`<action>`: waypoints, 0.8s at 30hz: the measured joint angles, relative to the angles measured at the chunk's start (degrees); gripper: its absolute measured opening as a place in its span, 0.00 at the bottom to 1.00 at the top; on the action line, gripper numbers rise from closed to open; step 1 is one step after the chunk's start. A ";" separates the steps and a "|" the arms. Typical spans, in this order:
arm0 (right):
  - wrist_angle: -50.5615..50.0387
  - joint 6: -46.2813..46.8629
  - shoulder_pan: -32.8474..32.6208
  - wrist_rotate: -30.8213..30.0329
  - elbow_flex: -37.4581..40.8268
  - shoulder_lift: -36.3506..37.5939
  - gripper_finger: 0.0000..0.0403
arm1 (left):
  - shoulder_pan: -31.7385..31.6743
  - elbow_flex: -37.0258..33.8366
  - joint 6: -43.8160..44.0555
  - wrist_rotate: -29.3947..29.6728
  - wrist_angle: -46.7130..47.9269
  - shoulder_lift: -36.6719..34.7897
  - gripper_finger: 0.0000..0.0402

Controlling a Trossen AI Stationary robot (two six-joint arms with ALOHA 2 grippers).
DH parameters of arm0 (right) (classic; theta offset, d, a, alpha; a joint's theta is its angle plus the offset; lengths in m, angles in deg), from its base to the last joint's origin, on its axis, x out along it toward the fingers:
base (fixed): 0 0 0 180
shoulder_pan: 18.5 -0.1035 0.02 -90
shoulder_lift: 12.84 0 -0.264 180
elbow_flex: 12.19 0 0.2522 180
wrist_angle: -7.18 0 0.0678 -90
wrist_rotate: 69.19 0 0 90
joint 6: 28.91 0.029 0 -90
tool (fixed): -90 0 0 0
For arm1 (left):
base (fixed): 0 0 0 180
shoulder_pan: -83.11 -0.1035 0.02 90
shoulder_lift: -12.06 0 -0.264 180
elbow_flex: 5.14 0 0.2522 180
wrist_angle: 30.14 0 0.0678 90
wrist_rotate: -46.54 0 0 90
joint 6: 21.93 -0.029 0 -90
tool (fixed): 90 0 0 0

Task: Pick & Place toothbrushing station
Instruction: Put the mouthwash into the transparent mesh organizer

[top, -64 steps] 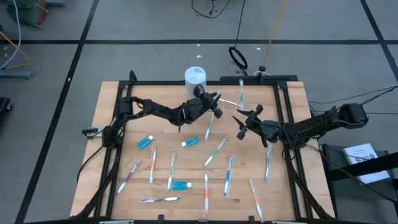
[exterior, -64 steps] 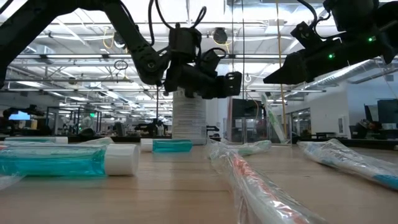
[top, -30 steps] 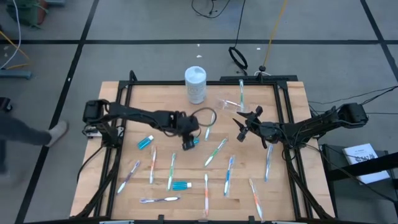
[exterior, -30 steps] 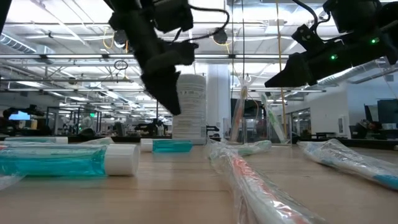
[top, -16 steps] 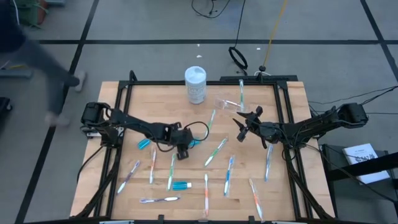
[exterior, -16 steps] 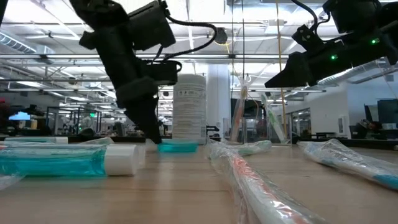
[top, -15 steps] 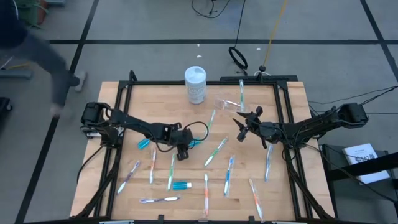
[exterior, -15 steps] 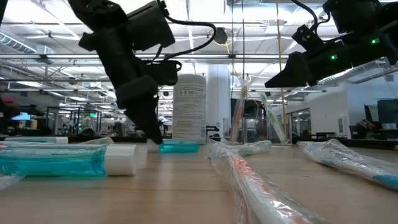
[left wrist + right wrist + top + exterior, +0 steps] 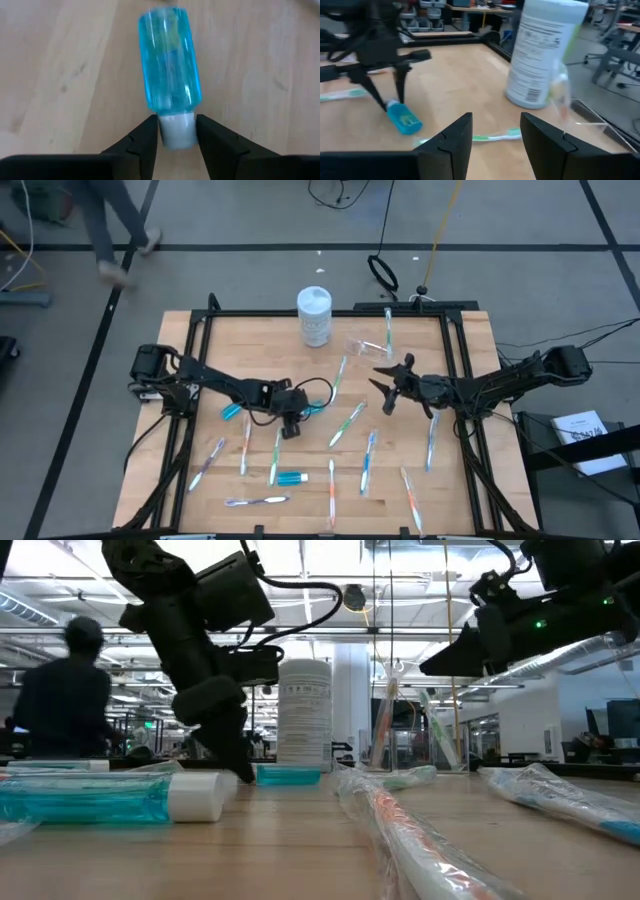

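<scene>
A small blue toothpaste tube (image 9: 170, 60) with a white cap lies flat on the wooden table, left of centre (image 9: 312, 410). My left gripper (image 9: 299, 414) has come down onto it and is closing on its cap end. My right gripper (image 9: 384, 385) hangs open in the air right of centre, with nothing between its fingers (image 9: 496, 145). The clear plastic cup (image 9: 362, 345) stands at the far side with a toothbrush in it. Several toothbrushes (image 9: 346, 424) and two more tubes (image 9: 233, 409) lie scattered on the table. My left gripper has the tube's white cap (image 9: 176, 131) between its two fingers, one on each side of it. The fingers slant down from the table's left, in line with the tube. The tube lies flat on the table, its blue body pointing away from the gripper.
A white lidded canister (image 9: 314, 315) stands at the far edge, left of the cup. A black frame (image 9: 455, 360) runs round the work area. A person (image 9: 60, 705) is in the room beyond the table's far left corner.
My left gripper has come down and toward the table's near edge, from above the table to the tube's cap end at table height. My right gripper has turned a little at the wrist without changing place. A person has walked past beyond the table's left side.
</scene>
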 joint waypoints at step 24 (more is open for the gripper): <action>-6.47 0.90 -2.84 19.90 -18.38 -21.04 0.55 | 3.83 11.25 -44.49 10.40 1.04 -0.31 0.23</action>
